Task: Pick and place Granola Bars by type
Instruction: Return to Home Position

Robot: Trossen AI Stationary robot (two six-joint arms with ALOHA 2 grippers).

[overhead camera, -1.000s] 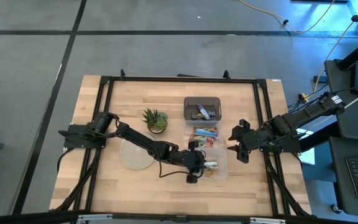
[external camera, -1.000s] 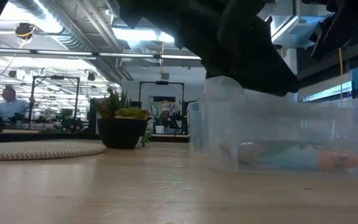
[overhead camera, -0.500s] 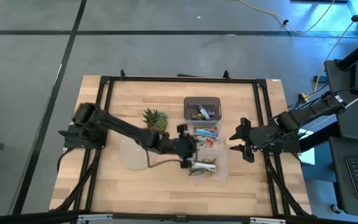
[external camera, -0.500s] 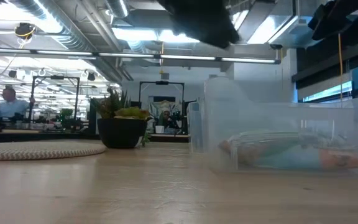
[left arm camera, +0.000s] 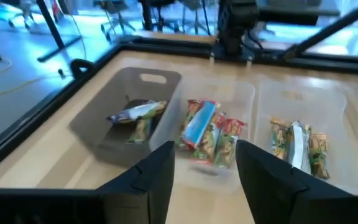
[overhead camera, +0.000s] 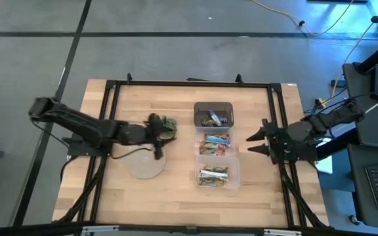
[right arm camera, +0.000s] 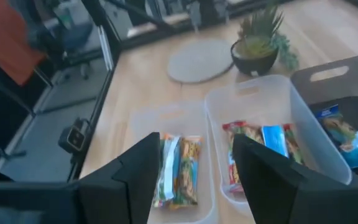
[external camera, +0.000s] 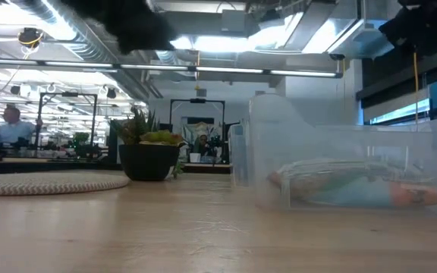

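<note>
The granola bars lie sorted in three bins in a row. Purple and blue ones are in the grey bin (overhead camera: 213, 115), red-green ones (left arm camera: 207, 130) in the middle clear bin (overhead camera: 215, 143), and green-tan ones (right arm camera: 178, 165) in the near clear bin (overhead camera: 217, 174). My left gripper (overhead camera: 159, 134) hovers open beside the potted plant, left of the bins, holding nothing. My right gripper (overhead camera: 253, 141) hangs open just right of the bins, also holding nothing. In the low view the near bin (external camera: 340, 174) shows its bars (external camera: 347, 186) lying flat on its floor.
A small potted plant (overhead camera: 165, 126) stands left of the grey bin, partly under my left gripper. A round woven mat (overhead camera: 144, 162) lies near it toward the near edge. A black frame rail (overhead camera: 189, 84) runs around the tabletop. Bare wood shows along the near edge.
My left gripper has drawn back from over the near clear bin toward the table's left, rising, and now sits by the plant. The bars in that bin stay lying flat. My right gripper has shifted slightly toward the table's right edge.
</note>
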